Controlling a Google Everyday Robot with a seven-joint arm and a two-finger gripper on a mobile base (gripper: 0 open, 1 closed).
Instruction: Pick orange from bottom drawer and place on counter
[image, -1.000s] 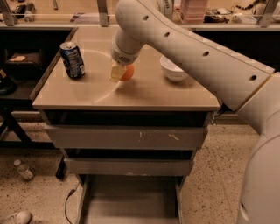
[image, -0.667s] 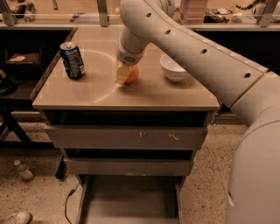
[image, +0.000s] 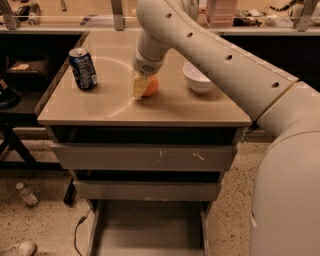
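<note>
Warm overhead light, moderate level; the glossy counter (image: 200, 107) shows a soft pale sheen. Arm's gripper (image: 141, 86) sits low at counter centre, lit from above. Under the top, the recesses (image: 145, 136) go near black.

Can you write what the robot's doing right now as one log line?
gripper: down at orange | orange: on counter, between soda can and white bowl | bottom drawer: open
</note>
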